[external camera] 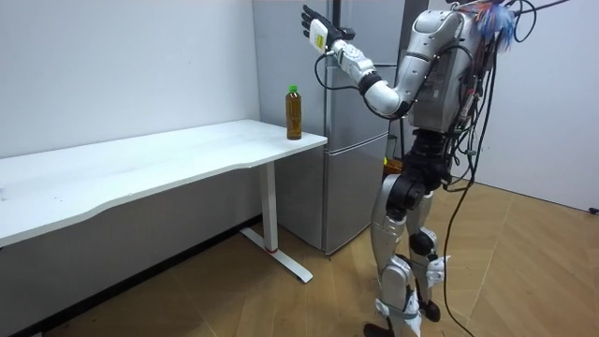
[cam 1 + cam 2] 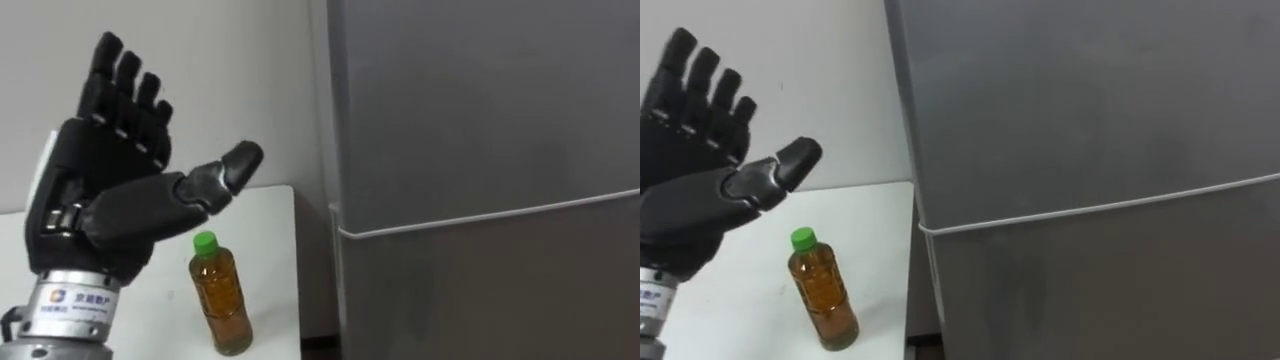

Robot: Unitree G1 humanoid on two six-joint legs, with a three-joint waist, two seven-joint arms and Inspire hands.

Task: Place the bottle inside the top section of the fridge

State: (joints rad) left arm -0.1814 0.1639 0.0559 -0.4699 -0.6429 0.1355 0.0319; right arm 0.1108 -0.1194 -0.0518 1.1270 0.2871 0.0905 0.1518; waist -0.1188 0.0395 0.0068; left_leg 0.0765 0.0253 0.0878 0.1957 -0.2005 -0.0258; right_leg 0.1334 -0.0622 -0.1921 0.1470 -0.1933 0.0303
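A clear bottle of amber drink with a green cap stands upright on the white table, close to the table's right end. My left hand is raised above and to the left of it, open, fingers straight and thumb stretched out over the cap, apart from the bottle. The grey fridge stands just right of the table with both doors closed; a pale seam divides the upper door from the lower one. In the room view I stand facing the fridge, left hand lifted high before it.
A narrow gap separates the table's end from the fridge's side. A white wall runs behind the table. In the room view the long table stretches away to the room view's left, with wooden floor around me.
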